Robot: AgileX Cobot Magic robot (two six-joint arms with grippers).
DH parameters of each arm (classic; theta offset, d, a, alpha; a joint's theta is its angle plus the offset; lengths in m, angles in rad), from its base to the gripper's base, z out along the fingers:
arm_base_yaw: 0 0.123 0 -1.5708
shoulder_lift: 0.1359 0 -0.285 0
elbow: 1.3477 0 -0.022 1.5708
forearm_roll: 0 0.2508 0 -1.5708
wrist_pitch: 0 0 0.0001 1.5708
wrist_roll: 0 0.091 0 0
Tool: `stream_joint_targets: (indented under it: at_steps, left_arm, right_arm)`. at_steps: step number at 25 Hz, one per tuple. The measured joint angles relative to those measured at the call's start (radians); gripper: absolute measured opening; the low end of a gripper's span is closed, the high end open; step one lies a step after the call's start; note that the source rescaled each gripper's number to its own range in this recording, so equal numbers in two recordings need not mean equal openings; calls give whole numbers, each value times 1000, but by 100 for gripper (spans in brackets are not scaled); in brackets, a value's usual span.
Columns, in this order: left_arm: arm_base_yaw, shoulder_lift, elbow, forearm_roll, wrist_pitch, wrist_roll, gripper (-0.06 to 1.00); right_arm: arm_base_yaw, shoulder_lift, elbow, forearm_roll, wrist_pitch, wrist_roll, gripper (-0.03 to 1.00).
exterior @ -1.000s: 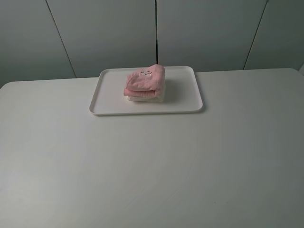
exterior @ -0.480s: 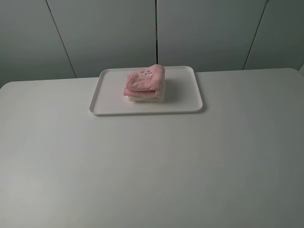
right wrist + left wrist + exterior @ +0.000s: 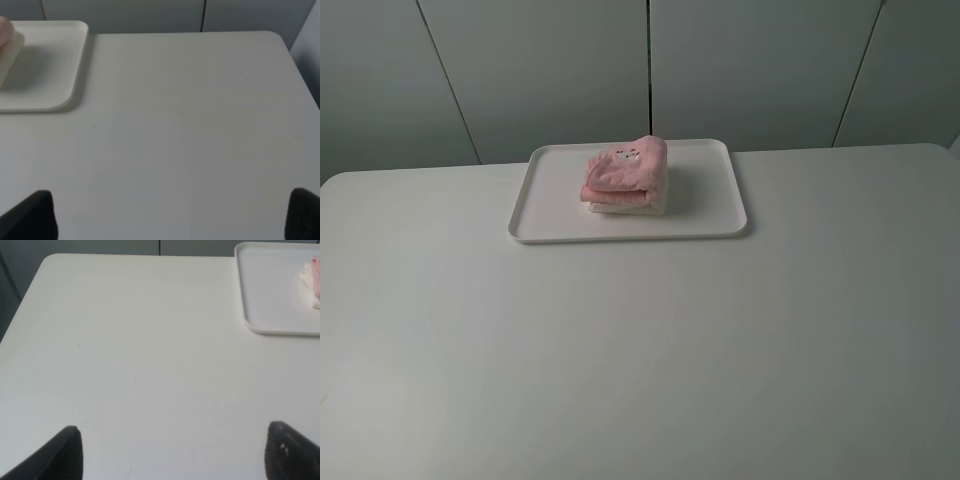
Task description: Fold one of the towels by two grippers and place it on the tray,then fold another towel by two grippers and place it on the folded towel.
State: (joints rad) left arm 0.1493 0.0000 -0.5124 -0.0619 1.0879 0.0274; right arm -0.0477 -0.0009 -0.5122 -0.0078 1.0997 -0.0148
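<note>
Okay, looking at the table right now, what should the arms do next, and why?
Probably nothing more than hold back with fingers open. The pink towel lies folded on the cream towel, both on the tray, and neither the left gripper nor the right gripper holds anything. The stacking looks done.

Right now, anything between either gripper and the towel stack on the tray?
Nothing visible. Bare table lies between the open left gripper and the tray, likewise for the open right gripper. The pink towel sits folded on the cream towel, and nothing else is on the tray.
</note>
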Motion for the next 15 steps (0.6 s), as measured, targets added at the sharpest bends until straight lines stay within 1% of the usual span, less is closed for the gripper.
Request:
stream_joint_targets:
  at_steps: [11, 15]
  left_arm:
    - [0, 0, 0, 0, 0, 0, 95]
    - [0, 0, 0, 0, 0, 0, 95]
  right_arm:
    - [-4, 0, 0, 0, 0, 7, 98]
    - [-4, 0, 0, 45, 0, 31, 98]
